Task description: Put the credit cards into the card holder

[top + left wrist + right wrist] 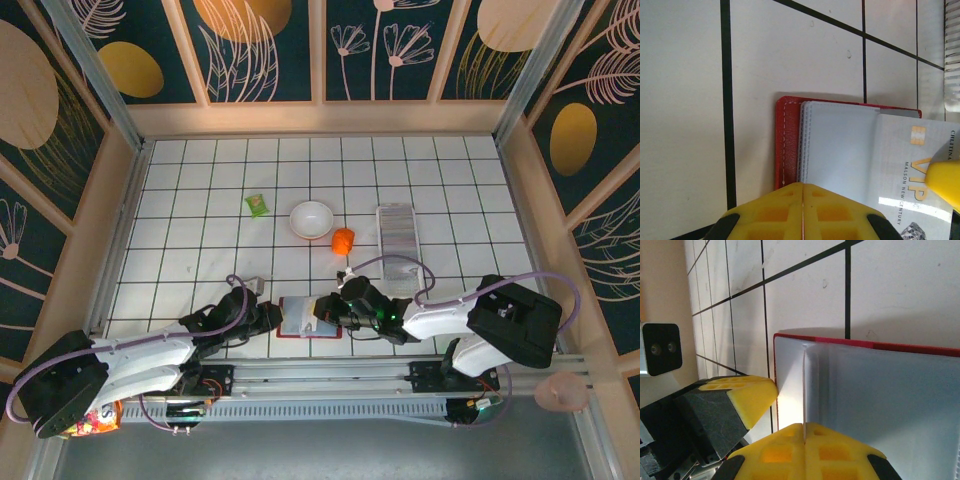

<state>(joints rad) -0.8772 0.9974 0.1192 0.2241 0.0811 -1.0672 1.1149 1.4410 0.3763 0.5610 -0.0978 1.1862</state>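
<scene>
The dark red card holder [300, 318] lies open on the table's near edge, pale pockets up [840, 145] [880, 390]. My left gripper [272, 318] [803, 186] is shut, and its tips rest on the holder's left edge at the seam between red cover and grey pocket. My right gripper [327, 310] [804, 426] is shut on one credit card, a pale card printed VIP [915, 170]. It shows edge-on as a thin line [804, 385] over the holder. Its front edge reaches the pocket. The ribbed thing is a clear tray.
A white bowl [311, 219], a small orange object [343, 240] and a green object [258, 204] sit mid-table. The clear tray [399, 270] lies right of them, its end visible [952, 55]. Wooden walls ring the tiled table; a rail runs along the near edge.
</scene>
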